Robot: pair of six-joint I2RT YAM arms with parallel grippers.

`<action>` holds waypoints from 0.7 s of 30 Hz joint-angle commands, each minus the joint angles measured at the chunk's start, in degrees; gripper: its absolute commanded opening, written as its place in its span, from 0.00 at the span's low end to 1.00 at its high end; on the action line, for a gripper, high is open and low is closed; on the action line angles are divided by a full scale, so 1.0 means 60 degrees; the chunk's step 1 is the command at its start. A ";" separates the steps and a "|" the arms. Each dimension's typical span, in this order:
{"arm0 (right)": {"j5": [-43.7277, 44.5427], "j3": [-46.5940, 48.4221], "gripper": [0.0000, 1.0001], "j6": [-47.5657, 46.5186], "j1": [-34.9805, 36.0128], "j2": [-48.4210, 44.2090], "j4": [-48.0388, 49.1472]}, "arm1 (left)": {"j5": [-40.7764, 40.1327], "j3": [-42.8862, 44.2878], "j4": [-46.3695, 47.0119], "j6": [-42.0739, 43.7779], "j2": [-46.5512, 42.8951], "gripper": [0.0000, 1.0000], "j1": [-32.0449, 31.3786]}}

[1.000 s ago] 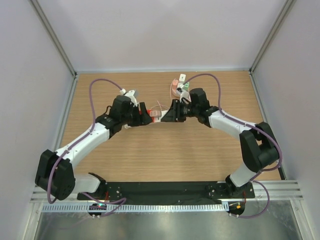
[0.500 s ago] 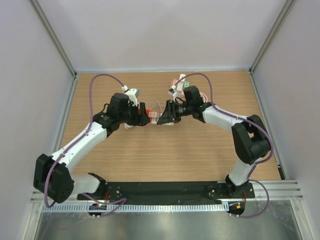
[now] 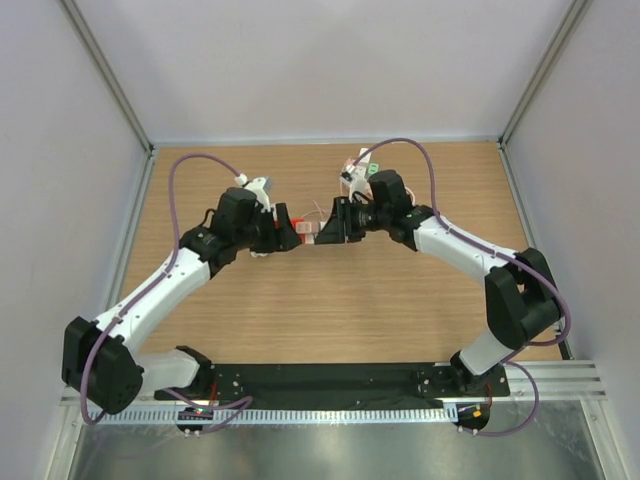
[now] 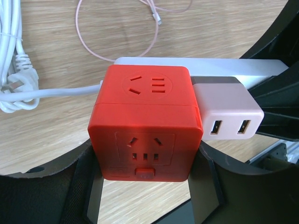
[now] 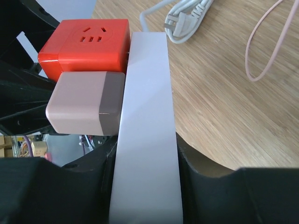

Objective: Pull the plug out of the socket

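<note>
Over the wooden table: red plastic cube socket is grasped by left gripper.
Right gripper: clenched on flat white power strip.

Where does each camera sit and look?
Top external: high behind, looking down at wooden table; left arm and right arm show.
Left wrist: on left gripper, facing red plastic cube socket between its fingers.
Right wrist: on right gripper, facing white flat bar between its fingers.
Both wrists share socket and pale pink charger block.
</note>
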 commanded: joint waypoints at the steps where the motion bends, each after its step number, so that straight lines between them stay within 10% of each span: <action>1: 0.0918 -0.0151 0.01 -0.0034 -0.0380 -0.0284 0.0648 | 0.0633 0.0253 0.0757 -0.0183 -0.0645 0.00 -0.0020; 14: 0.1007 -0.0429 0.01 -0.0196 -0.0865 -0.0459 0.0632 | 0.1717 0.0648 -0.0047 0.0857 -0.1072 0.00 0.0024; 21: 0.1737 -0.0590 0.01 -0.0063 -0.0982 -0.0562 0.0590 | -0.1853 0.0531 -0.0722 0.1844 -0.1686 0.00 -0.0020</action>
